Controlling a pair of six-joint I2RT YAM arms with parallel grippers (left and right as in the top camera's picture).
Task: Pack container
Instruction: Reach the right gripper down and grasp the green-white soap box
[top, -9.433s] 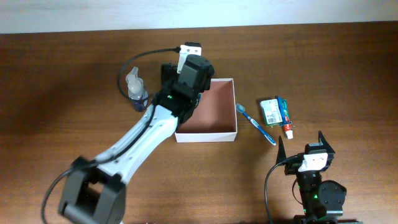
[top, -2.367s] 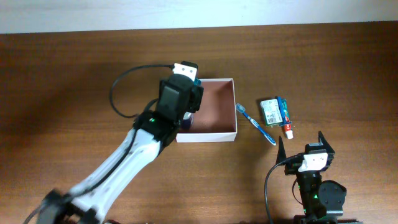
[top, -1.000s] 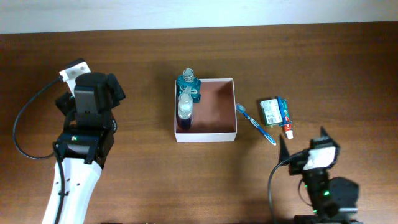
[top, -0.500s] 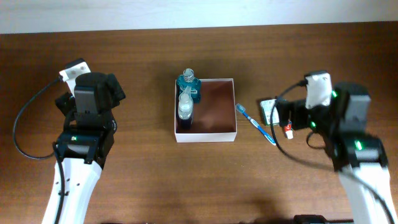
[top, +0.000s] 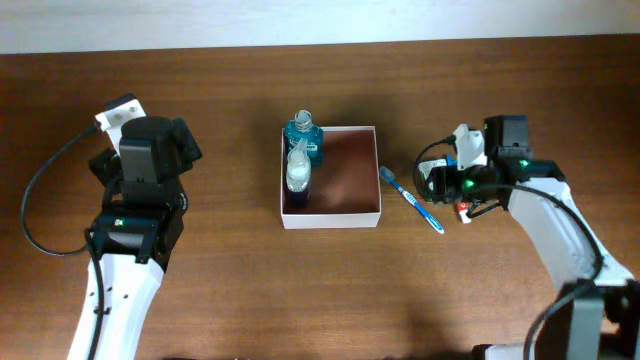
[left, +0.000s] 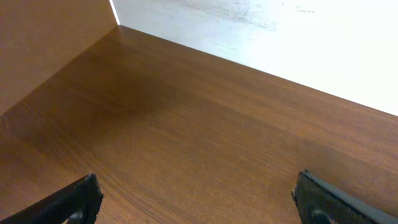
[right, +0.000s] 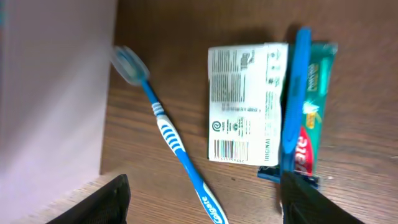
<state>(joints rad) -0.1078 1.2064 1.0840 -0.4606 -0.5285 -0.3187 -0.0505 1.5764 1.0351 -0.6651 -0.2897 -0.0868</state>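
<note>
In the right wrist view the container (right: 50, 93) is blurred and cut off at 9 o'clock, and the toothpaste tube (right: 317, 124) is partly hidden under a blue stick (right: 292, 93). Overhead, the packet (right: 245, 102) is largely covered by the right gripper (top: 445, 190).

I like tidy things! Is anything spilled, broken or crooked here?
Nothing looks spilled or broken. The teal bottle and clear spray bottle crowd the left side of the container. The toothbrush lies slanted on the table beside it, near the green-and-white packet and toothpaste, none of them packed yet.
</note>
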